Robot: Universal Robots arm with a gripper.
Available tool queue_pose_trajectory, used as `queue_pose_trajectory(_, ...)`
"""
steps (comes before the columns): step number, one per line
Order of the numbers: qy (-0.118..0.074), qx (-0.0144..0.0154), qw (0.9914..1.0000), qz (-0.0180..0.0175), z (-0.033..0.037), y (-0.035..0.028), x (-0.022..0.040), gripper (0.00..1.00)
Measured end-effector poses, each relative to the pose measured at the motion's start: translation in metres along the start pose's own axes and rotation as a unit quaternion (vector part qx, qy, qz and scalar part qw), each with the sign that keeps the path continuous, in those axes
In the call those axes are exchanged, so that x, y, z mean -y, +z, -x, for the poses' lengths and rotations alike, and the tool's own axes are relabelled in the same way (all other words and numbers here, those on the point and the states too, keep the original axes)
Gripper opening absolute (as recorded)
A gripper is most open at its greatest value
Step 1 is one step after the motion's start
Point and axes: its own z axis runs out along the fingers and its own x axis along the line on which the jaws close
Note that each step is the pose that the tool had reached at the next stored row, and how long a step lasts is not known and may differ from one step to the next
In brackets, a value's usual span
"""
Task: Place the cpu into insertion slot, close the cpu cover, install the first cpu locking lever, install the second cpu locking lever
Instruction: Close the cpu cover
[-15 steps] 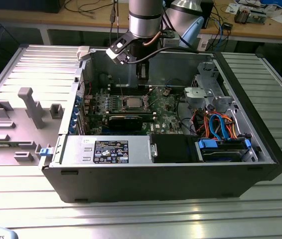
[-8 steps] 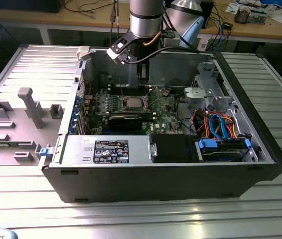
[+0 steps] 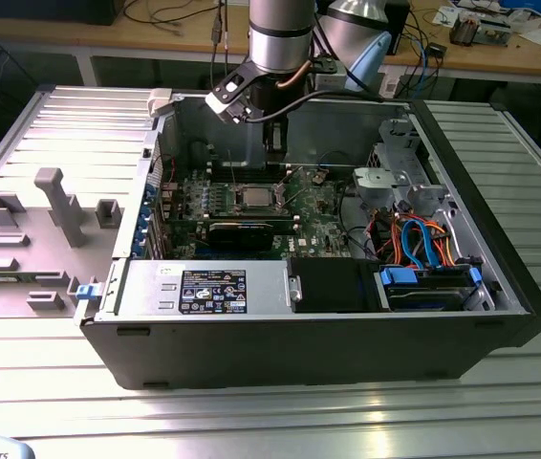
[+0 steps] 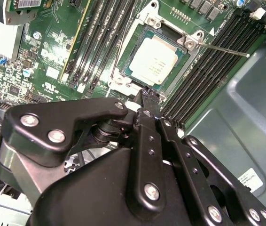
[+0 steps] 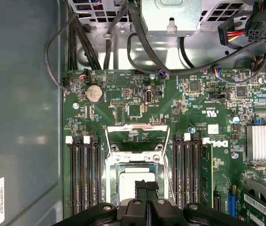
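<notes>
**At the insertion slot: chip seated, cover not yet down**

Above the insertion slot we see the gripper with its two fingers pressed together and nothing between them. The tips hang just beside the near edge of the slot. The cpu lies flat inside the slot, its silvery top facing up and square to the rim. The cpu cover appears to be swung up at the side of the slot away from the gripper, because we see green board through its window. So we judge that the step in hand is the closing of the cover.

To do this well, we think the joined fingers should press on the frame of the cover and not on the chip. They should follow the arc of its hinge, so that the plate meets the slot evenly. The thin locking lever sticks out from one corner of the slot over the memory slots, and it should be kept free of the fingers.

The second wrist view gives us the chip whole and the lever in its full length. In the first wrist view the fingertips hide part of the chip, but we get the raised cover and a round coin battery beyond the slot. The exterior view adds the computer case around the slot, with the arm upright over it.
</notes>
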Motion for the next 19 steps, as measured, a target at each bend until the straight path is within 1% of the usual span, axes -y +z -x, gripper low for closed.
queue_pose_trajectory(7, 0.000, 0.0000, 1.00000, 0.0000, 0.0000, -0.0001, -0.0002, 0.11)
queue_pose_trajectory(10, 0.000, 0.0000, 1.00000, 0.0000, 0.0000, -0.0032, -0.0003, 0.11)
queue_pose_trajectory(19, 0.000, 0.0000, 1.00000, 0.0000, 0.0001, -0.0040, -0.0003, 0.11)
